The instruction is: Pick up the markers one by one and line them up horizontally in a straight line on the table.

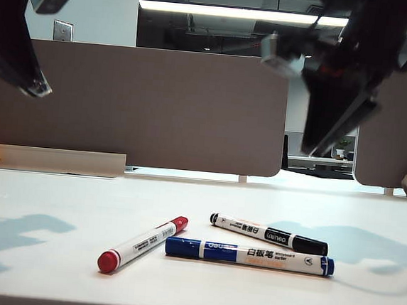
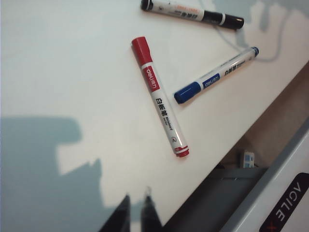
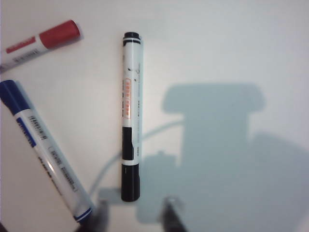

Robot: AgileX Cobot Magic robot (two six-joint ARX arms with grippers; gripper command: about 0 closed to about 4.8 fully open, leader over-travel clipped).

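Both hands hang high above the bench [image 1: 42,202]: left hand [image 2: 136,212], right hand [image 3: 135,217]. The red marker [image 1: 142,244], blue marker [image 1: 249,256] and black marker [image 1: 268,234] crowd the middle; open surface lies either side.

1. The off-white table [image 1: 57,197] carries three markers.
2. The red marker [image 1: 142,244] lies slanted, leftmost.
3. The blue marker [image 1: 249,256] lies nearly level.
4. The black marker [image 1: 268,234] lies just behind it.
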